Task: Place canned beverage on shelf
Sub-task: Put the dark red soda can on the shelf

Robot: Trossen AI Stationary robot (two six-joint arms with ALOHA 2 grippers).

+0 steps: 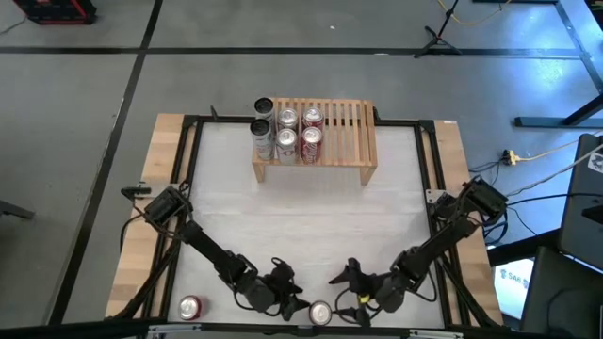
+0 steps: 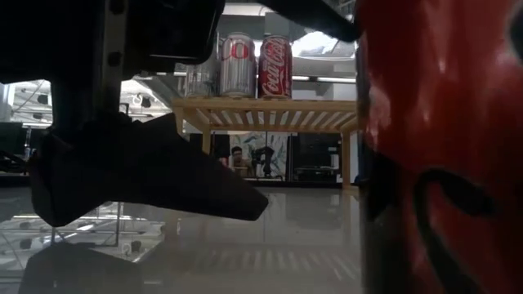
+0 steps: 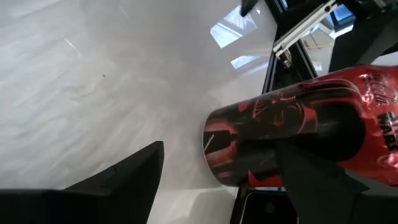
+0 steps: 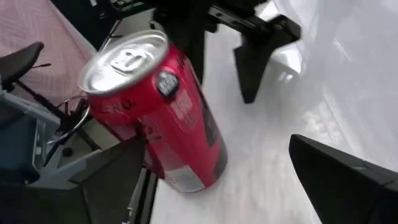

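A red canned beverage (image 1: 320,313) stands upright at the near edge of the desk (image 1: 311,207), about midway along it, between the two arms. The left pincer (image 1: 285,285) hangs just beside it with its fingers spread and nothing between them; in the left wrist view the can (image 3: 298,137) sits close to one finger (image 3: 317,180), though whether that finger touches it cannot be told. The right pincer (image 1: 350,280) is likewise released, near the can on its other side, and its wrist view looks down on the silver lid (image 4: 124,59) from a slant. A second red can (image 1: 191,307) stands near the near-left corner of the desk.

The shelf (image 1: 339,141) stands at the far edge, well apart from both pincers. Its left part already carries several cans (image 1: 286,132) in two rows, while the slats on its right part are bare.

The can is probably full, so moderately heavy for its size, with a thin wall that is stiff while sealed but could dent under a hard squeeze. Its glossy printed side looks slippery. The sensible hold is across the straight middle of the body, fingers on opposite sides and level, clear of the tapered top and bottom rims. A grip too high would likely let it tip or slide out during the carry to the shelf.
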